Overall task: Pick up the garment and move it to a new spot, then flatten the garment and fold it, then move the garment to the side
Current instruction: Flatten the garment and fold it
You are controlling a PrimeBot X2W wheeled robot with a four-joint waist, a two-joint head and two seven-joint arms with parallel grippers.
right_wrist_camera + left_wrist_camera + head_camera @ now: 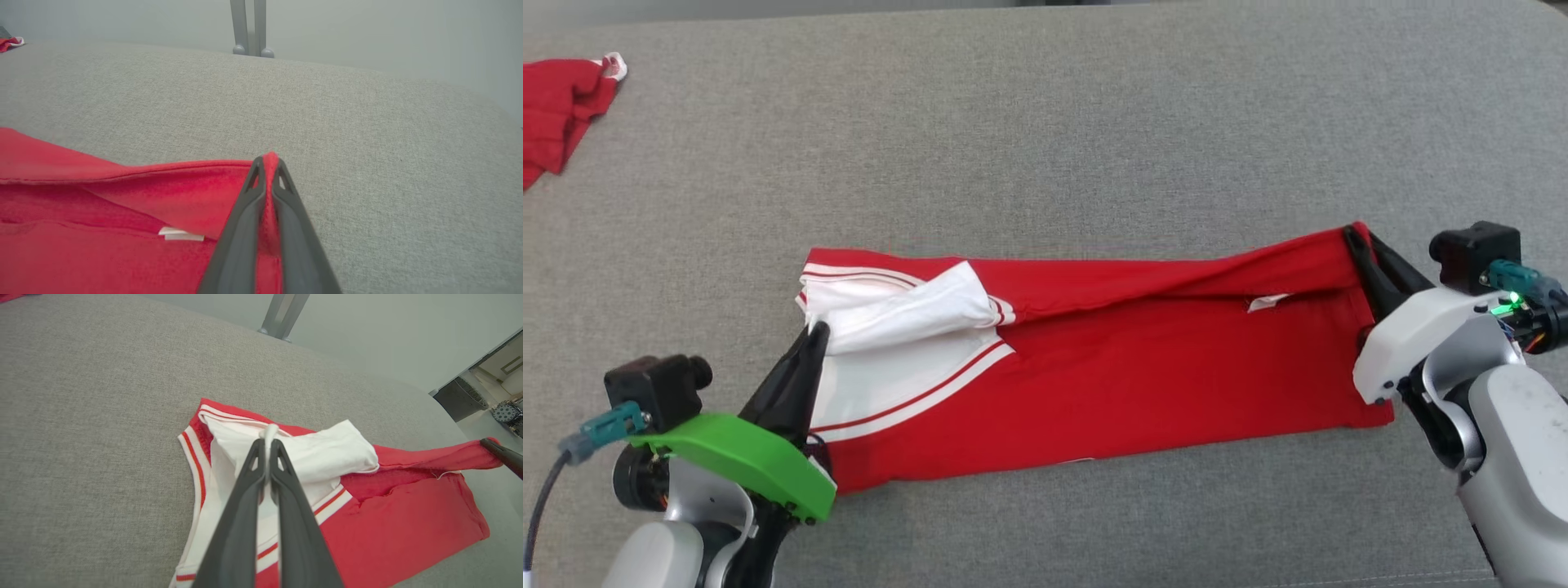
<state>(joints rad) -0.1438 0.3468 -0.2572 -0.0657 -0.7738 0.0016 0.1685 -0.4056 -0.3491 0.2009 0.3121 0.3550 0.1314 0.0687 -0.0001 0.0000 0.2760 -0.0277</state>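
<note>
The garment (1143, 359) is a red shirt with white, red-striped sleeve parts, lying as a long band across the grey surface. My left gripper (815, 333) is shut on white fabric at its left end, seen in the left wrist view as the gripper (268, 442) pinching a white fold of the garment (392, 522). My right gripper (1356, 235) is shut on the red upper right corner, lifted slightly; the right wrist view shows the gripper (269, 161) clamping red cloth of the garment (102, 228). A white label (1266, 302) shows near the right end.
Another red cloth (560, 110) with a white tag lies at the far left back of the grey padded surface (1094, 122). A grey metal post (249, 26) stands behind the surface's far edge. The right gripper's finger (504, 454) shows in the left wrist view.
</note>
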